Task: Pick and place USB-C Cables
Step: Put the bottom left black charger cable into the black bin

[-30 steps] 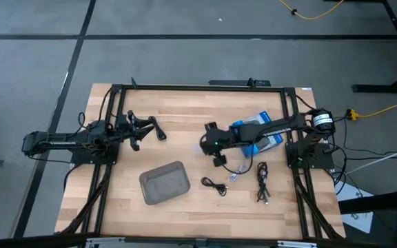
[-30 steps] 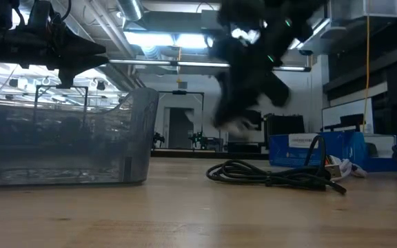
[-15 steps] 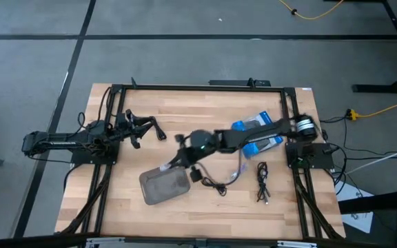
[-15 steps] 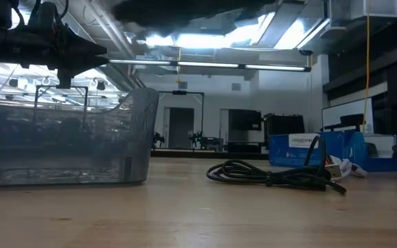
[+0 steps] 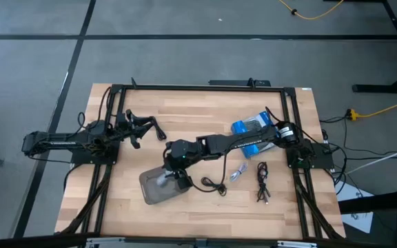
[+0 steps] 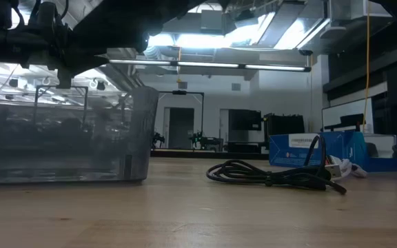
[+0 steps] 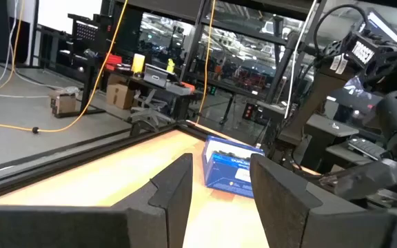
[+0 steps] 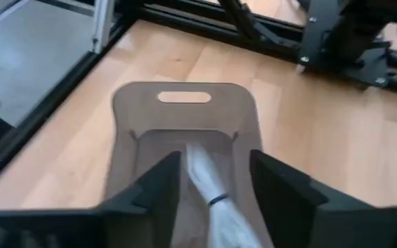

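Hanging between the fingers of the right tool (image 8: pixel 209 180), a white cable (image 8: pixel 212 186) is dangling over the grey tray (image 8: pixel 126 103), with the fingers opening and letting go of it as far as the right wrist view is showing. The risk I am judging here: the loose bundle is trailing toward the tray's near wall, so a release from this height could be letting an end flop over the rim, or a swinging tail could be catching a finger as it opens. Other cables are lying on the desk (image 5: pixel 205 103): a black one (image 5: pixel 214 184) just beside the tray (image 5: pixel 150 193), another black one (image 5: pixel 262 182) near the right edge, a silvery one (image 5: pixel 238 171) between them. The wrist view is showing the white cable; the high view is also showing it under the right tool (image 5: pixel 172 169). The left tool (image 7: pixel 219 189) is waiting at the desk's left, fingers apart, holding nothing.
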